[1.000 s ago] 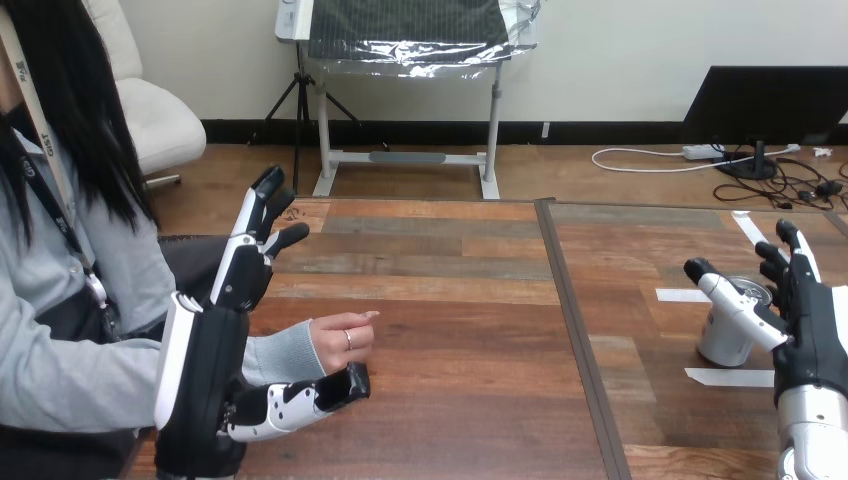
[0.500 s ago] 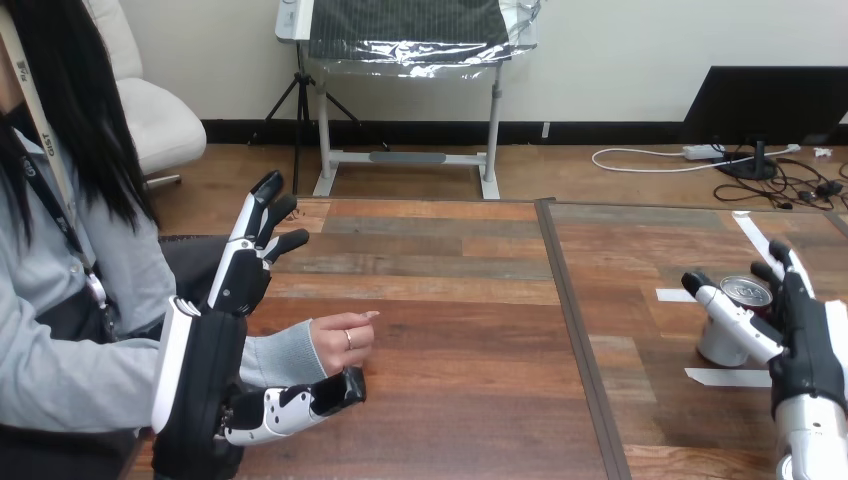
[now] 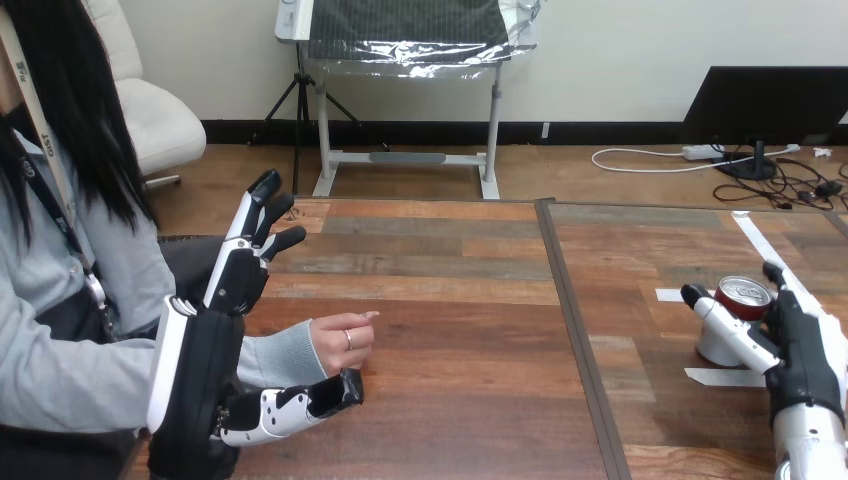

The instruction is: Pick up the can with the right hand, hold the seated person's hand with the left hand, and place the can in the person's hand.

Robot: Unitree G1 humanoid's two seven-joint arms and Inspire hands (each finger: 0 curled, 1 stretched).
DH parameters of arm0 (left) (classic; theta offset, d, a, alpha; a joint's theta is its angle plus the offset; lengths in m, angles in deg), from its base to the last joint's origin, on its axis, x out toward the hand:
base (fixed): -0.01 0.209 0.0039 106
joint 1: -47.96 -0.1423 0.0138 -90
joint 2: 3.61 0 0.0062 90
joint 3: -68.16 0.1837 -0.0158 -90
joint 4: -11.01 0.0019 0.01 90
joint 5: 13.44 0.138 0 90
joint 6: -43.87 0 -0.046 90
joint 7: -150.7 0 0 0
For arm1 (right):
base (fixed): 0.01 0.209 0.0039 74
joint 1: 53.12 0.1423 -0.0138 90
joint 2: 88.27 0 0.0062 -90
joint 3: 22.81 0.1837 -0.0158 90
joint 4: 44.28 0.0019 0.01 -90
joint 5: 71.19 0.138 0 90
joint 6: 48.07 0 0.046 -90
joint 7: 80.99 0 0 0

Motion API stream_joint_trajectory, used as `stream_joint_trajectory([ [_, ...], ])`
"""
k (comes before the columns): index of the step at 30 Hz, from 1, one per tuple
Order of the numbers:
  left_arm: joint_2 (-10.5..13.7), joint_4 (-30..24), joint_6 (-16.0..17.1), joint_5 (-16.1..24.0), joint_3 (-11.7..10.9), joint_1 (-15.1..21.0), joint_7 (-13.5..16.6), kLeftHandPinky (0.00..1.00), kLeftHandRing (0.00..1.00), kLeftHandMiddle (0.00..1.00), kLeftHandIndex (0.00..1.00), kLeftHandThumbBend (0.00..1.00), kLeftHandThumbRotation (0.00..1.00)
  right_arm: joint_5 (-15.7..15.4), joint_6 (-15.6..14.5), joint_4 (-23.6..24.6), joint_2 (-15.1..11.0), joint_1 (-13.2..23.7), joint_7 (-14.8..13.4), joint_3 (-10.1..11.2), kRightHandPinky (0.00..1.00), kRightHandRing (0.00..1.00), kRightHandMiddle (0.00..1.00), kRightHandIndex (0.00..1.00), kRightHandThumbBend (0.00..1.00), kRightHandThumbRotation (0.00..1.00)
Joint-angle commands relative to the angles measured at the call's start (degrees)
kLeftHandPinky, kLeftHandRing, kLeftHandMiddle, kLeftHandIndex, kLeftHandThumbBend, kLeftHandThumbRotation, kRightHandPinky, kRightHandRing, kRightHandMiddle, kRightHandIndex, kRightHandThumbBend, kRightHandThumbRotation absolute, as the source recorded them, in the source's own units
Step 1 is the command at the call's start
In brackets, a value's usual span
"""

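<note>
A can (image 3: 722, 338) with a white body and red top stands upright at the table's right side. My right hand (image 3: 800, 350) is around it and open: the straight thumb (image 3: 722, 318) lies across the can's front, and the fingers (image 3: 778, 277) reach past its right side. At the left, the person's hand (image 3: 342, 338) rests on the table with a grey sleeve behind it. My left hand (image 3: 235, 280) is open, its fingers pointing up behind the person's wrist and its thumb (image 3: 300, 400) stretched out in front of it. I see no finger curled round the wrist.
White tape strips (image 3: 728, 377) lie on the table around the can, with another strip (image 3: 750, 230) farther back. A dark seam (image 3: 575, 330) runs front to back between the two tabletops. The person sits at the left edge.
My right hand has sunk lower beside the can, uncovering its red top. The left hand and the person's hand have hardly moved.
</note>
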Motion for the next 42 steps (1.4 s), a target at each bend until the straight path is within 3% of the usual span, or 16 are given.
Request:
stream_joint_trajectory([
  [1,0.92,-2.01,1.46,-1.11,0.44,2.18,-0.59,0.84,0.94,0.98,0.95,1.0,0.63,-0.35,-0.76,-0.18,-0.46,1.85,0.16,-0.62,0.91,0.9,0.89,0.95,0.96,0.51],
  [11,0.79,-2.23,1.79,-1.03,-0.29,1.98,-0.85,0.85,0.94,0.98,0.95,1.0,0.64,-0.7,-2.18,-0.53,-0.13,1.82,-0.4,-0.9,0.9,0.9,0.89,0.94,0.93,0.46],
  [18,1.21,-3.1,0.92,-3.45,0.97,1.39,-2.1,0.85,0.94,0.98,0.95,1.0,0.63,-0.79,-2.1,-0.5,0.17,1.56,-0.54,-1.17,0.89,0.89,0.89,0.94,0.88,0.41],
  [26,1.38,-3.37,1.0,-5.64,1.58,1.07,-3.5,0.87,0.95,0.98,0.94,1.0,0.6,1.76,-1.83,-0.56,0.97,1.53,1.46,0.62,0.87,0.89,0.89,0.93,0.84,0.29],
  [35,1.42,-3.45,1.33,-6.14,1.34,1.04,-4.25,0.87,0.95,0.97,0.94,1.0,0.6,2.61,-1.8,-0.48,1.52,1.71,1.16,1.14,0.83,0.86,0.88,0.91,0.83,0.14],
  [42,1.38,-3.86,1.06,-6.63,1.4,0.94,-4.74,0.86,0.95,0.97,0.94,1.0,0.59,2.83,-0.9,-0.3,1.97,1.91,-1.01,1.39,0.76,0.79,0.83,0.87,0.81,0.02],
])
